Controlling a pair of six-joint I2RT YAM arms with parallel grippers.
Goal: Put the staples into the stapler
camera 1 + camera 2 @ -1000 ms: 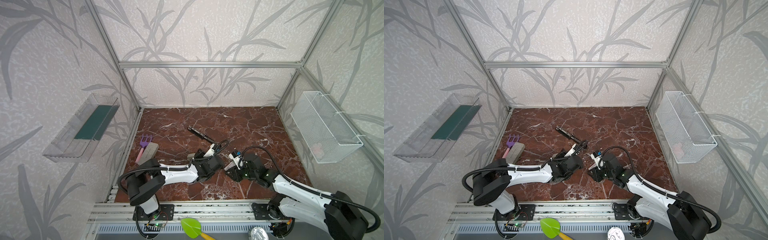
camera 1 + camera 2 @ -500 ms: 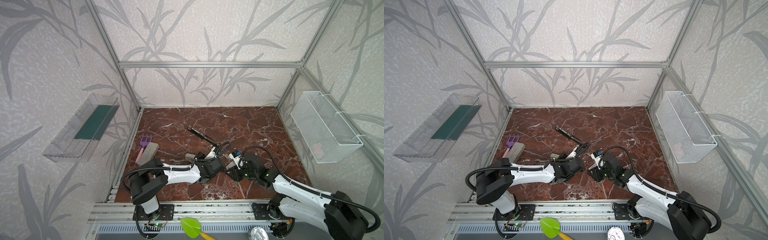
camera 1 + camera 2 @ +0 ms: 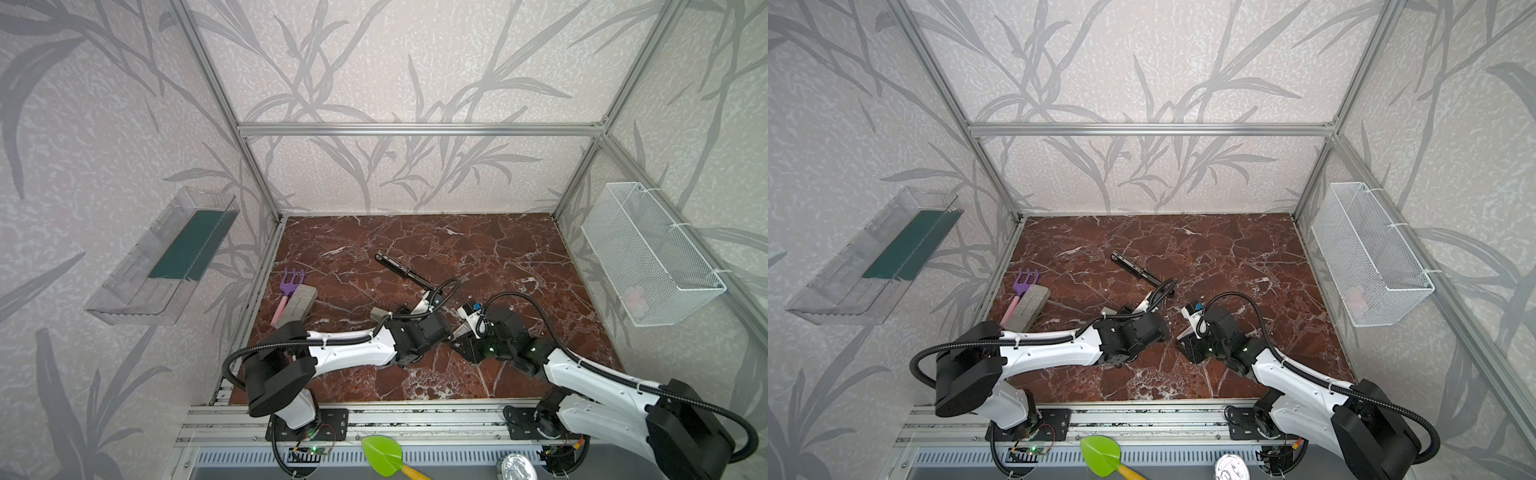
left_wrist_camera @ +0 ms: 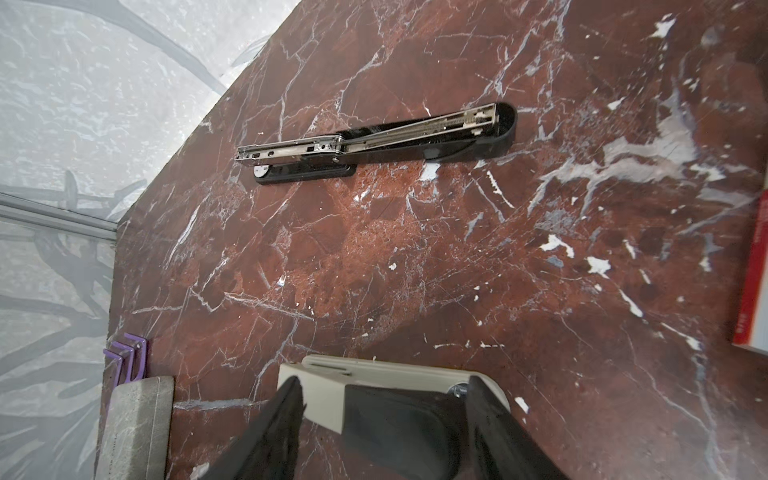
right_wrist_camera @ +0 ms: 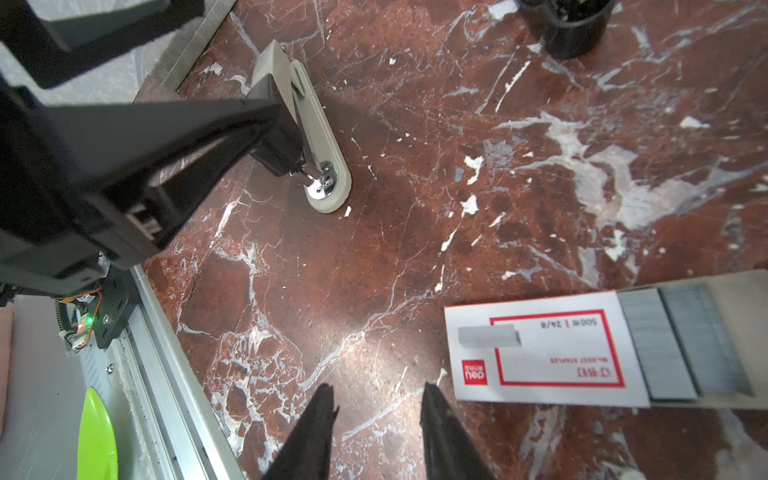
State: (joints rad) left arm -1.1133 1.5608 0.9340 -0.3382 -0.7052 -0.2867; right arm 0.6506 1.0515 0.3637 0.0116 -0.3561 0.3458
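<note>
Your left claw (image 4: 384, 379) has just spread. A second ago it was much narrower; now its fingers (image 4: 286, 415) stand on either side of the beige stapler (image 5: 311, 104) without squeezing it. I read that as a release, so that stapler sits on the surface (image 3: 498, 257) near the middle of the front edge and your left arm is free. Nothing is loaded yet.

Your right claw (image 5: 376, 411) is parted and empty, the same as a second ago. The staples box (image 5: 540, 349) lies flat just beside it, outside its gap, near the front edge and a little right of the middle. Its long axis looks oblique to that edge. The grey tray (image 5: 681, 340) is drawn out of the end that seems turned away from it, with the staple rows bare.

The black stapler (image 3: 401, 269) lies near the centre, well apart from the box and opened out flat. Its long axis runs from back-left to front-right, and the chrome channel faces up at the end toward the back-left corner. It looks like the one ready to take a strip.
</note>
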